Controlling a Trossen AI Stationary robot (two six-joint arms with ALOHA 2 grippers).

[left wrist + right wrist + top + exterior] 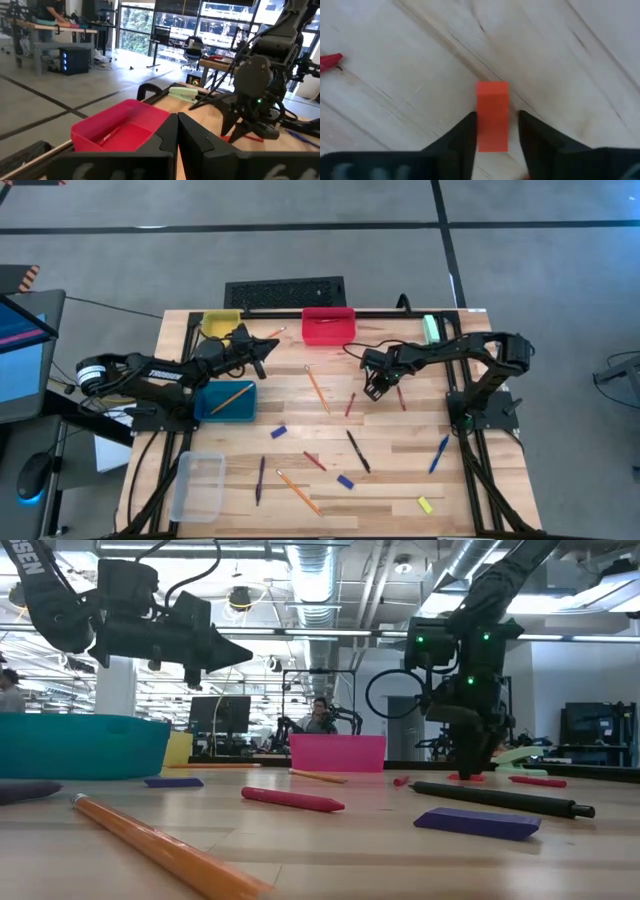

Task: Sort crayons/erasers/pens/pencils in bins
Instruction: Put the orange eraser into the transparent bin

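Note:
My right gripper [375,389] points down at the table's far middle. Its open fingers stand on either side of an orange-red eraser [492,116] that lies flat on the wood; a gap shows beside one finger. My left gripper [266,346] is shut and empty, held level above the table between the yellow bin [220,324] and the red bin [328,326]. The teal bin [225,401] holds one orange pencil. The clear bin [198,485] stands at the near left. Pencils [317,388], pens [357,450] and crayons [350,404] lie scattered on the table.
Blue erasers [278,432] [345,481] and a yellow eraser [425,504] lie toward the near side. A crayon [402,398] lies just right of my right gripper. A pale green object [432,330] sits at the far right. A black box with a mesh-like top lies beyond the far edge.

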